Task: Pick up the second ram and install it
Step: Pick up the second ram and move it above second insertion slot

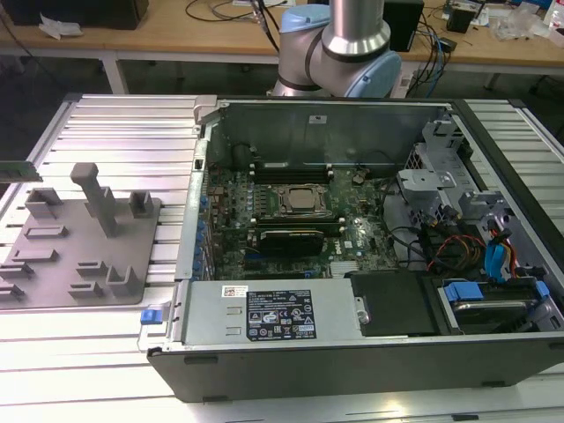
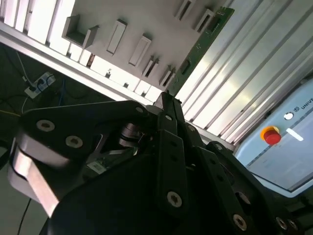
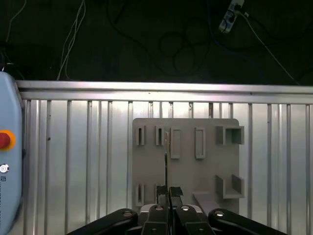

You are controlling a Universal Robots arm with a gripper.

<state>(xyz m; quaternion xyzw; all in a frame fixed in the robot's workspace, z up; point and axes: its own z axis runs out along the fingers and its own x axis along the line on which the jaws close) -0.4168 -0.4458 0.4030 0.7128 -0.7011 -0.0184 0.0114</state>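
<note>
Above tray (image 3: 186, 180), pincer (image 3: 169, 189) around second ram (image 2: 201, 46)

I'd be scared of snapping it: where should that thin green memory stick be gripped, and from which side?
Probably across its two flat faces, coming edge-on in the board's plane. The second ram is thin and flat, so only those faces give purchase; the gripper pinches it that way.

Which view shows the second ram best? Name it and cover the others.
The second wrist view: the second ram shows its green face, sticking out from the shut claw. The first wrist view has it edge-on, a thin line. At the exterior view's left edge sits a green sliver, likely it.
</note>
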